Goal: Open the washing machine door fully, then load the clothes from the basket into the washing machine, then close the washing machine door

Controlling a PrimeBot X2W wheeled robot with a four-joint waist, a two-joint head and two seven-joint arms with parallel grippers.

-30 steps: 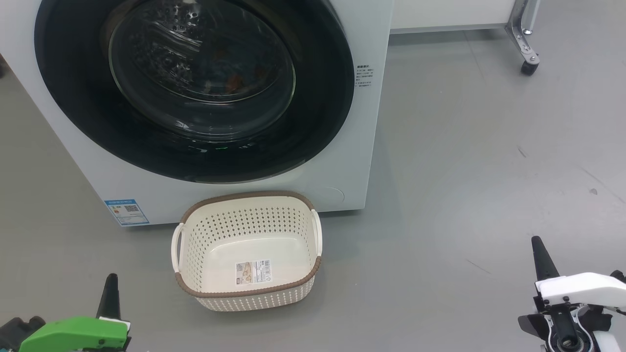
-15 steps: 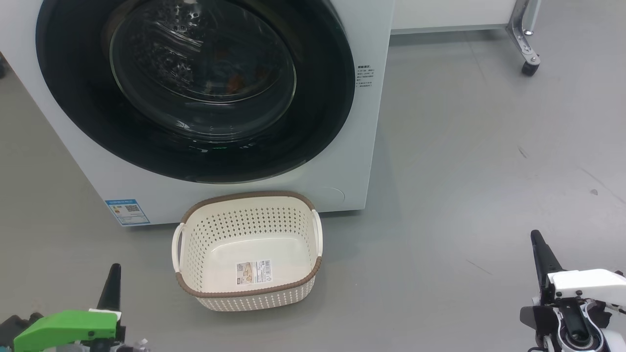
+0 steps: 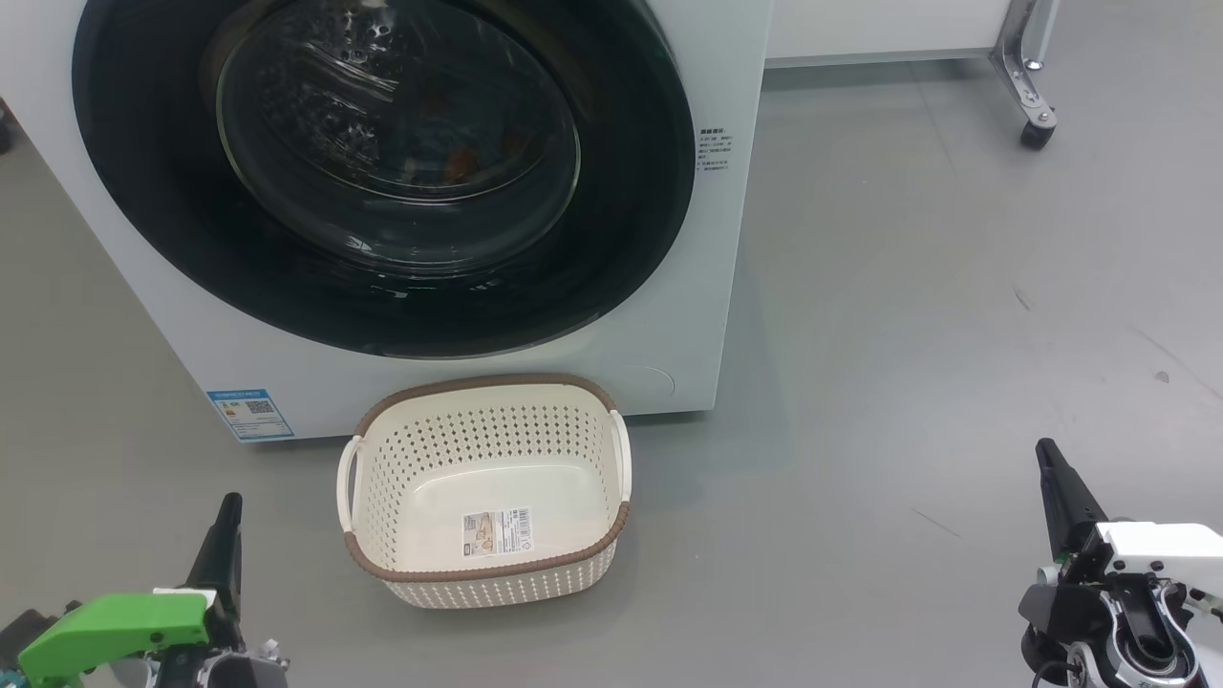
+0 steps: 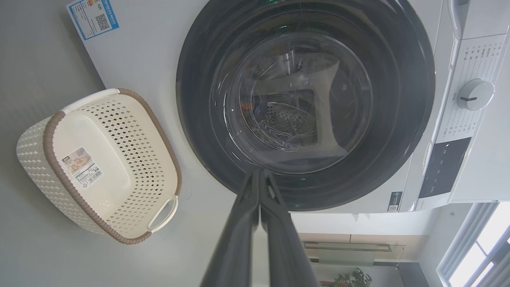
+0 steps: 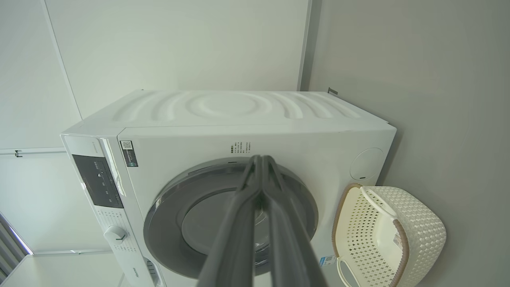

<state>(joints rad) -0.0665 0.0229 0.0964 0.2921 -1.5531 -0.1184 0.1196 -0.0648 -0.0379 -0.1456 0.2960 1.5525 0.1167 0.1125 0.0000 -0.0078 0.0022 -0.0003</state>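
Observation:
The white washing machine (image 3: 688,315) stands ahead with its round black washing machine door (image 3: 631,210) closed flat against the front. Through the glass porthole I make out orange-brown specks of the clothes (image 3: 461,162) in the drum. On the floor against the machine's front sits the cream basket (image 3: 478,382) with its brown rim, holding nothing but its barcode sticker. My left gripper (image 3: 227,506) is low at the left, shut and empty, short of the basket. My right gripper (image 3: 1047,454) is low at the right, shut and empty. Both wrist views show fingers pressed together (image 4: 259,175) (image 5: 261,159).
A blue label (image 3: 248,413) marks the machine's lower left corner. A metal leg on a castor (image 3: 1032,129) stands at the back right under a white unit. Bare grey floor (image 3: 908,334) stretches to the right of the machine.
Both wrists have risen slightly, their fingertips tilting a little upward in view. Door and basket have not moved.

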